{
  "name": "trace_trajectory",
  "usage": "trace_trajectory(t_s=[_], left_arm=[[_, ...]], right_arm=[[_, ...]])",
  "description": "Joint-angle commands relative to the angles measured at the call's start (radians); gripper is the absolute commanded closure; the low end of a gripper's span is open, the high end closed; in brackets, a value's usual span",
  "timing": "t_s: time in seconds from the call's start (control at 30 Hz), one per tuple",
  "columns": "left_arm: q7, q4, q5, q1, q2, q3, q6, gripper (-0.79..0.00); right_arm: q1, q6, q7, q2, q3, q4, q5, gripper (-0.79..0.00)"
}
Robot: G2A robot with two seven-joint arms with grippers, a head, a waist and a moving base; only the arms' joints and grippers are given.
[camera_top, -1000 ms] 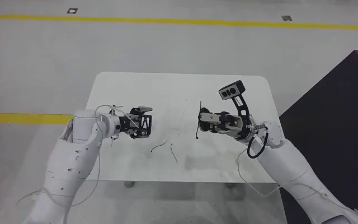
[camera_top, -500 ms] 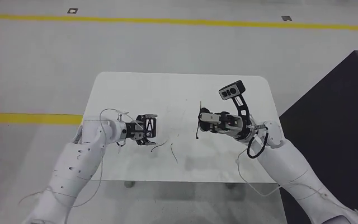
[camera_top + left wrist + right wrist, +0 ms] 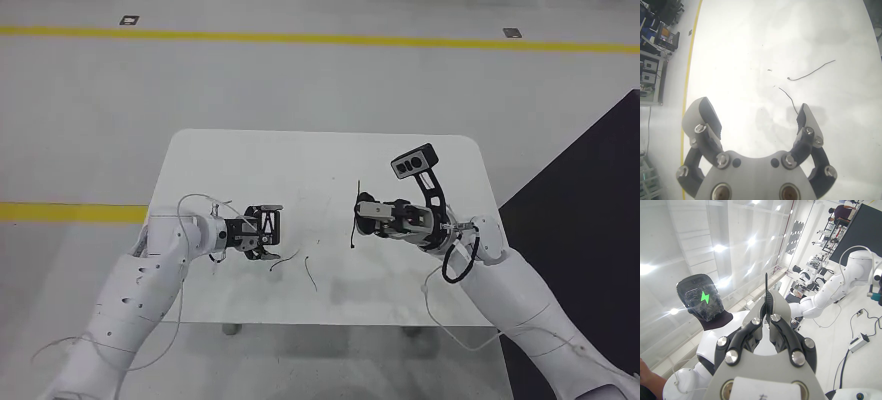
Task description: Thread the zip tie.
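Zip tie (image 3: 766, 283) pinched between right jaws, tip protruding beyond them

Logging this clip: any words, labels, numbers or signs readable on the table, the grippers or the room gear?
Nothing reads whole.
White label at the base of the right gripper: one mark, cut off by the picture's edge, unreadable.
Floor markers: too small.
Rack gear: labels blurred.
Table, held zip tie: no print.
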Motion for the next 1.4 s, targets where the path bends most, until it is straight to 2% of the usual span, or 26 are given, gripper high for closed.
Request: trace_trajectory(t_s=[0.0,0.13,0.2,0.3,0.4,0.43,0.5,0.57,0.8,0.83,0.9,0.97,1.07,1.23,1.37], left_arm=[[-0.07,-0.014,-0.005,0.002,0.0,0.02,0.0,-0.785],[-0.226,-0.03,-0.176,0.01,0.009,0.024,0.0,-0.785],[-0.299,-0.09,-0.317,0.029,0.026,0.037,0.0,-0.785],[-0.468,-0.167,-0.581,0.054,0.075,0.034,0.0,-0.785],[-0.681,-0.249,-0.925,0.076,0.134,0.036,0.0,-0.785],[-0.719,-0.273,-1.014,0.081,0.148,0.038,0.0,-0.785],[-0.878,-0.34,-1.289,0.084,0.198,0.051,0.0,-0.785],[-0.947,-0.39,-1.491,0.078,0.227,0.071,0.0,-0.785],[-0.947,-0.39,-1.491,0.078,0.227,0.071,0.0,-0.785],[-0.891,-0.396,-1.562,0.094,0.223,0.075,0.023,-0.785],[-0.899,-0.416,-1.549,0.108,0.217,0.083,0.194,-0.785],[-0.958,-0.445,-1.514,0.12,0.208,0.109,0.4,-0.785],[-1.005,-0.508,-1.441,0.134,0.197,0.137,0.617,-0.785],[-1.129,-0.537,-1.352,0.127,0.185,0.163,0.846,-0.785],[-1.131,-0.543,-1.346,0.124,0.182,0.167,0.864,-0.785]], right_arm=[[0.0,0.0,0.0,0.0,0.0,0.0,0.0,0.0],[0.0,0.0,0.0,0.0,0.0,0.0,0.0,0.0],[0.0,0.0,0.0,0.0,0.0,0.0,0.0,0.0],[0.0,0.0,0.0,0.0,0.0,0.0,0.0,0.0],[0.0,0.0,0.0,0.0,0.0,0.0,0.0,0.0],[0.0,0.0,0.0,0.0,0.0,0.0,0.0,0.0],[0.0,0.0,0.0,0.0,0.0,0.0,0.0,0.0],[0.0,0.0,0.0,0.0,0.0,0.0,0.0,0.0],[0.0,0.0,0.0,0.0,0.0,0.0,0.0,0.0],[0.0,0.0,0.0,0.0,0.0,0.0,0.0,0.0],[0.0,0.0,0.0,0.0,0.0,0.0,0.0,0.0],[0.0,0.0,0.0,0.0,0.0,0.0,0.0,0.0],[0.0,0.0,0.0,0.0,0.0,0.0,0.0,0.0],[0.0,0.0,0.0,0.0,0.0,0.0,0.0,0.0],[0.0,0.0,0.0,0.0,0.0,0.0,0.0,0.0]])
